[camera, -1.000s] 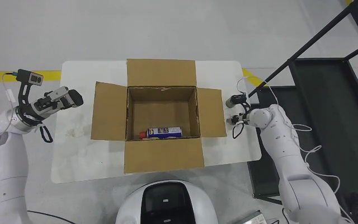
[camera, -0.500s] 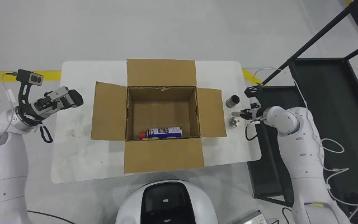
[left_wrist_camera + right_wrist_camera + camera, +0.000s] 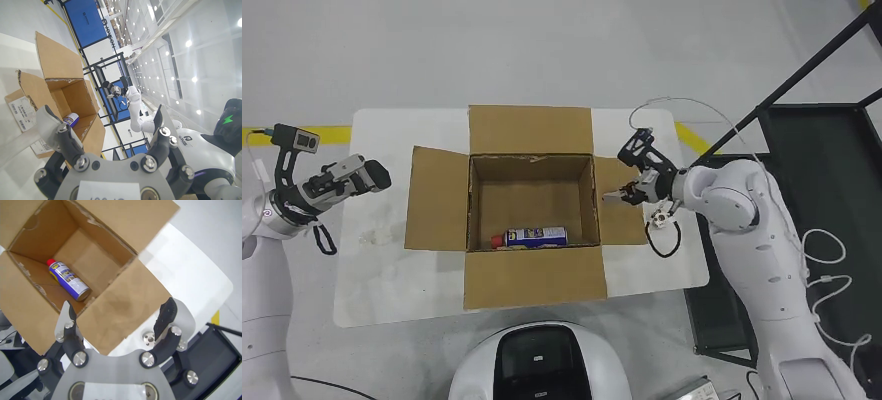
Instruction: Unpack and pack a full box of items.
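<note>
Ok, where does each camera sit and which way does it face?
Top: above the arms, facing down at table and cardboard box; left gripper, right gripper show.
Left wrist: beside the table, facing the box; own gripper open.
Right wrist: over a box flap, facing down inside; own gripper open.
Shared: spray can in the box.

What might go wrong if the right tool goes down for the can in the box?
The open right tool hangs over the right flap of the box; going straight down, it may hit that flap. The spray can lies close along a box wall, so the tool may jam against cardboard, and the can may roll.
</note>
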